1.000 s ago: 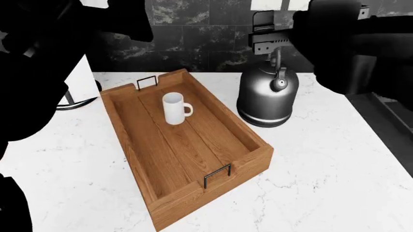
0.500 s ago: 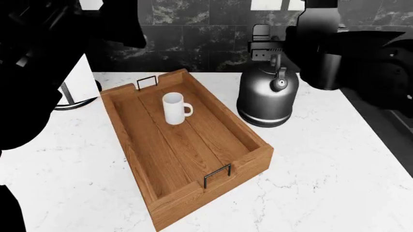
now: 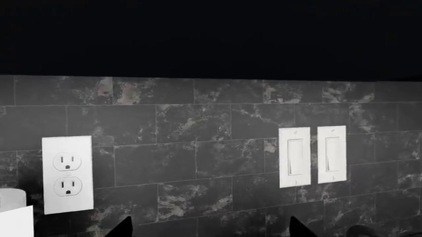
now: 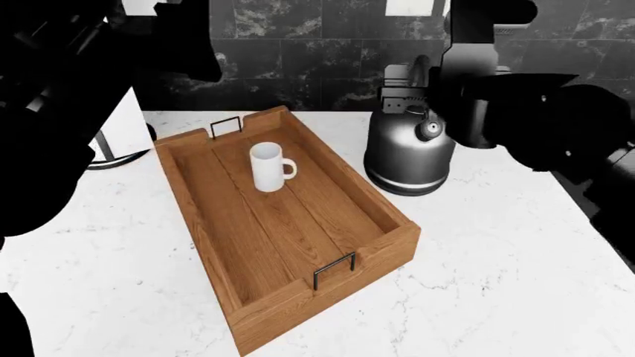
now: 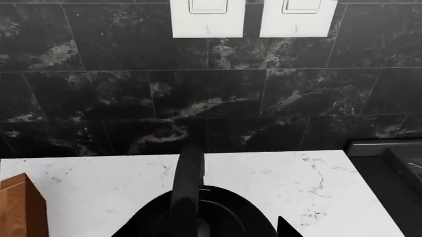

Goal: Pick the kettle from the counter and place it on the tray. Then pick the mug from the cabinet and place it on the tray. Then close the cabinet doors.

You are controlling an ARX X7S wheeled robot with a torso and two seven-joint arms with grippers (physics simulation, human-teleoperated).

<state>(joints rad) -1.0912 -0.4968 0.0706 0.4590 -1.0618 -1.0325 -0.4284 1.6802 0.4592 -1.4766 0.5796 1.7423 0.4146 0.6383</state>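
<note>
the kettle [image 4: 410, 152] stands upright on the white marble surface [image 4: 496, 260], just beside the far right side of the tray [image 4: 392, 249] and not in it. the right end effector [image 4: 405, 95] hangs at the top of the kettle's arched handle [image 5: 189, 182]; the right wrist view looks straight down that handle, but i cannot tell whether its jaws are spread or pinching the handle. the mug [image 4: 269, 166] already sits upright in the far half of the tray, so that part looks done, out of order. judging by this, the kettle's lift and placement are left, and then the cabinet doors. no cabinet shows in any view. the left end effector is open and empty: its wrist view shows the dark tiled wall [image 3: 197, 163], an outlet [image 3: 66, 174] and switches [image 3: 312, 156], with its fingertips spread apart at the bottom. the black arms block the head view's upper corners.
</note>
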